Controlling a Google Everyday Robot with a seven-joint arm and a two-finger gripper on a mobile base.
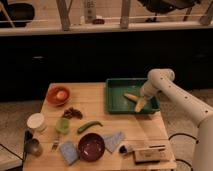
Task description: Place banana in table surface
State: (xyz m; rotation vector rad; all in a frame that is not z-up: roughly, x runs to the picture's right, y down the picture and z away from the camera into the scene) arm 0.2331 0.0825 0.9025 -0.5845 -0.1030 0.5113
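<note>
The gripper point(140, 104), low in the green tray point(116, 103), hides one end of the banana point(130, 96), and the arm point(186, 102) runs out of sight on the right.

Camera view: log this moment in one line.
banana: in green tray | gripper: over tray, by banana | table surface: no banana yet

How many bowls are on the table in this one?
2: an orange round bowl at the far left, a dark-red round bowl near the front. The claw is over the dark-green rectangular tray.

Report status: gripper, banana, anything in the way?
Gripper down inside green tray, beside banana. Banana lies in tray, not yet on table surface. In the way: likely the tray rim only.
</note>
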